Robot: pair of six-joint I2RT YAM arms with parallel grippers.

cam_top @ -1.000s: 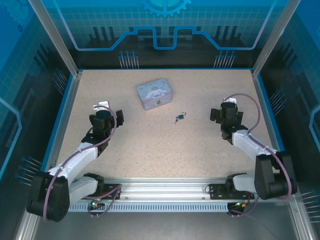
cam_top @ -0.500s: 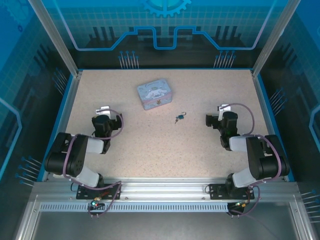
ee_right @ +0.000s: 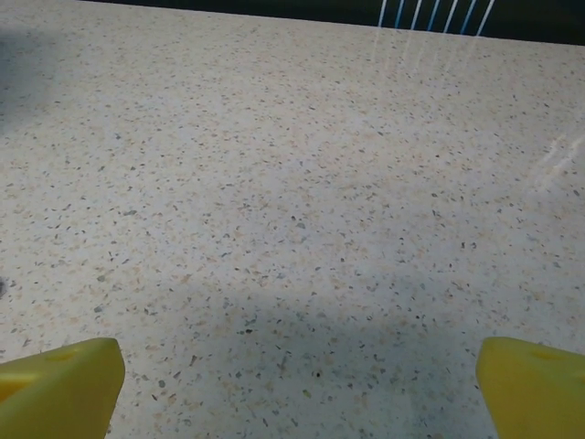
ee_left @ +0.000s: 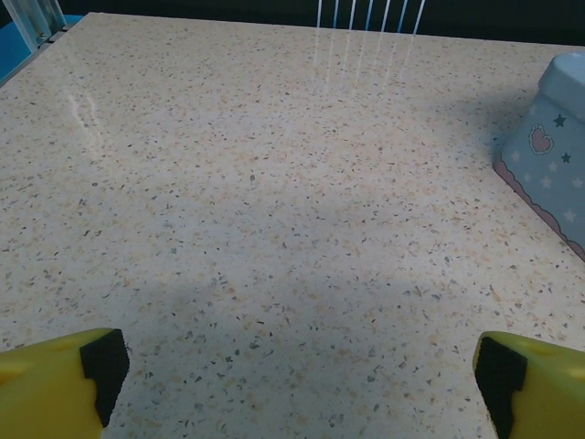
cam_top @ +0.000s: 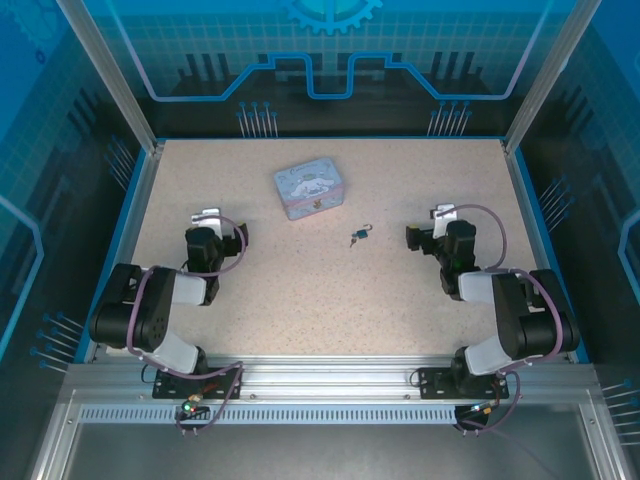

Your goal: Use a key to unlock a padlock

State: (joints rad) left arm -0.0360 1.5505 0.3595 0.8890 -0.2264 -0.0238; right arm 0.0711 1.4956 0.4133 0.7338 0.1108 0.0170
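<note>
Overhead view: the padlock (cam_top: 358,236) lies on the speckled counter (cam_top: 300,290) near its middle, between the two arms and a little nearer and to the right of the blue-grey tin (cam_top: 313,189). At this size the key cannot be told apart from it. In the wrist views the left jaws and right jaws each stand wide apart and empty, low over bare counter. The left wrist view catches the tin's corner at its right edge.

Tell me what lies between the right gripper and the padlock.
Nothing but bare tabletop. In the top view, the stretch from the right gripper, its jaws open, across to the padlock holds no other object.
</note>
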